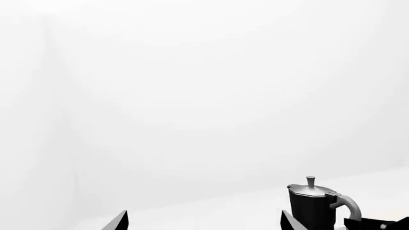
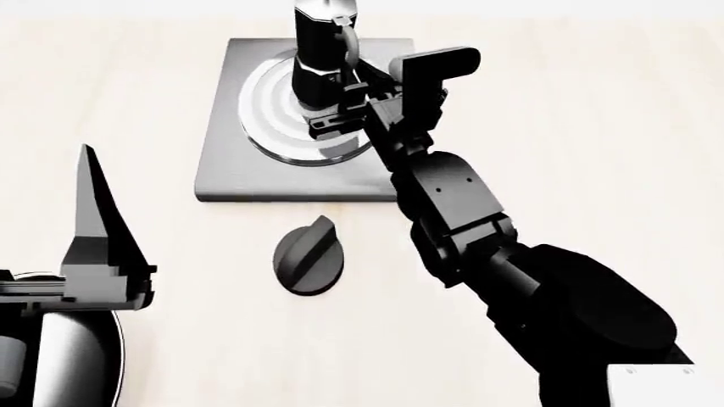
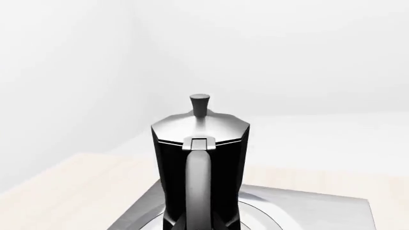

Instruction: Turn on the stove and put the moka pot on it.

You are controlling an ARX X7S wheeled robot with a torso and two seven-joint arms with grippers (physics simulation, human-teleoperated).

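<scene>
One arm matters: right gripper (image 2: 339,106) is sitting at the moka pot (image 2: 320,51) handle, pot upright on stove (image 2: 237,161) at 12 o'clock; grip undeterminable. Left gripper (image 2: 97,229) is idling open.

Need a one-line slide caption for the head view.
Right tool at the moka pot standing on the stove burner rings; knob in front on the table, left tool idle.
</scene>
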